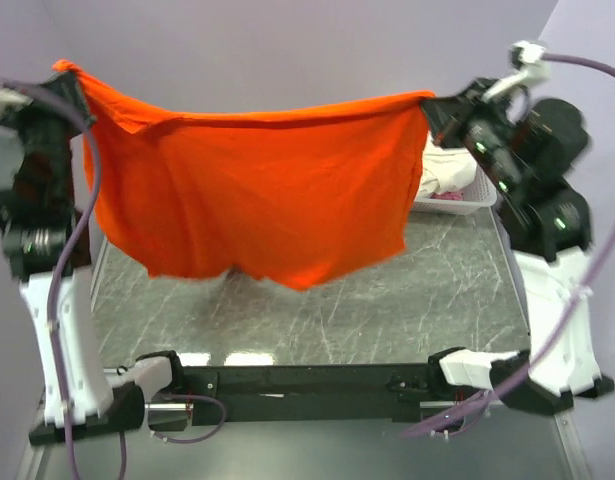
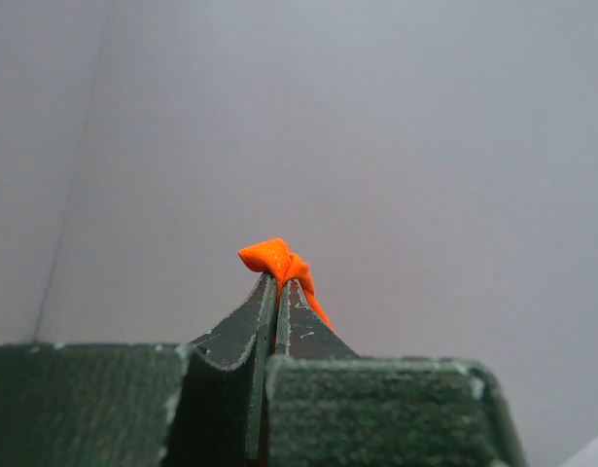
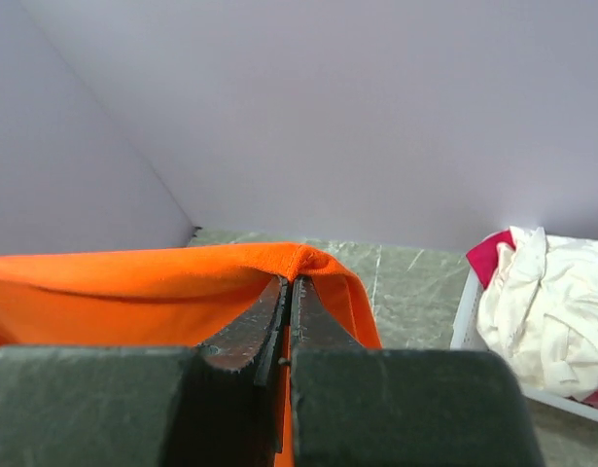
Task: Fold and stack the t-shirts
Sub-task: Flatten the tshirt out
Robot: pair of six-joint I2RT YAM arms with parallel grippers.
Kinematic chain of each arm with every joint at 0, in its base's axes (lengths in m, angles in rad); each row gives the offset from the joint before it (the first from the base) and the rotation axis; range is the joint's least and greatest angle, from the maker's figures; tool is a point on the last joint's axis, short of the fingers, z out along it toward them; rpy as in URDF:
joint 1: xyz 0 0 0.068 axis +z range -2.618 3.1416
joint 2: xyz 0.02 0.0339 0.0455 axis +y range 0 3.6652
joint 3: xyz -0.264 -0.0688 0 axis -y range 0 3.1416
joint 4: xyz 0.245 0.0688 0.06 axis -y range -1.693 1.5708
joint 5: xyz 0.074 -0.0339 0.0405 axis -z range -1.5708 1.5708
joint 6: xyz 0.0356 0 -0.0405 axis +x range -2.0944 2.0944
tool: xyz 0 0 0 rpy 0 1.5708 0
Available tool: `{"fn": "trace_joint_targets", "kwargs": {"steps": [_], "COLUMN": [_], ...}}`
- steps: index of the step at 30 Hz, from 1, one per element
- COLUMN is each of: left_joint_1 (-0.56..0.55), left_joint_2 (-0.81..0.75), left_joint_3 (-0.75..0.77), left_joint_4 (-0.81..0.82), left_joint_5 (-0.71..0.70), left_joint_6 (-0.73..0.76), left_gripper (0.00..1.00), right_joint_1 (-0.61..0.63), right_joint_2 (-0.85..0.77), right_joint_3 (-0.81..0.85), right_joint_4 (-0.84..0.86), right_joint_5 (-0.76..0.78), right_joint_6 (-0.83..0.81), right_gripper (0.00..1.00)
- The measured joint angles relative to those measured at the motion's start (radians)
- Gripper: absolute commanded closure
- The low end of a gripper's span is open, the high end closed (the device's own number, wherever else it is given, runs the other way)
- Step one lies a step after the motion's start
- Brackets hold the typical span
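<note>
The orange t-shirt [image 1: 257, 190] is held up in the air above the grey marbled table [image 1: 387, 310], stretched between the two arms. Its long axis runs left to right, and its upper edge sags slightly between the two grip points. The rest of the cloth hangs down as a wide sheet, with the uneven lower edge pointing toward the table; whether that edge touches the surface cannot be told.

The left gripper [image 2: 279, 287] is pressed together on a small bunched corner of the orange cloth, which pokes out above the fingertips. The right gripper [image 3: 289, 284] is likewise closed, pinching a fold of the upper edge at the opposite end, with the cloth draped over both sides of the tips.

At the far right of the table stands a white slatted basket [image 3: 464, 326]. A crumpled cream-white t-shirt [image 3: 551, 302] lies in it, with a pink garment [image 3: 485, 255] showing beside and beneath it.
</note>
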Motion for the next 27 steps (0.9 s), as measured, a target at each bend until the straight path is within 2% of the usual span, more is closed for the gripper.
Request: {"fn": "trace_joint_targets", "kwargs": {"steps": [4,8,14,18,22,27], "left_joint_1": [0.0,0.0,0.0,0.0,0.0,0.0], "left_joint_2": [0.173,0.406,0.623,0.638,0.579,0.419], "left_joint_3": [0.021,0.063,0.214,0.301,0.304,0.175], "left_joint_4": [-0.001,-0.03,-0.138,-0.136,-0.105,-0.044], "left_joint_5": [0.077,0.143,0.205,0.219,0.216,0.192], "left_joint_6": [-0.012,-0.03,-0.034,-0.033,-0.033,-0.032], "left_gripper": [0.99,0.99,1.0,0.99,1.0,0.99], "right_joint_1": [-0.001,-0.005,-0.019,-0.023,-0.024,-0.015], "right_joint_2": [0.135,0.337,0.607,0.636,0.589,0.441], "right_joint_3": [-0.003,0.019,0.185,0.26,0.255,0.08], "right_joint_4": [0.055,0.075,0.02,0.018,0.05,0.097], "right_joint_5": [0.001,0.0,-0.001,-0.004,-0.005,-0.007], "right_joint_6": [-0.013,-0.023,-0.025,-0.025,-0.025,-0.03], "right_gripper": [1.0,1.0,1.0,1.0,1.0,1.0]}}
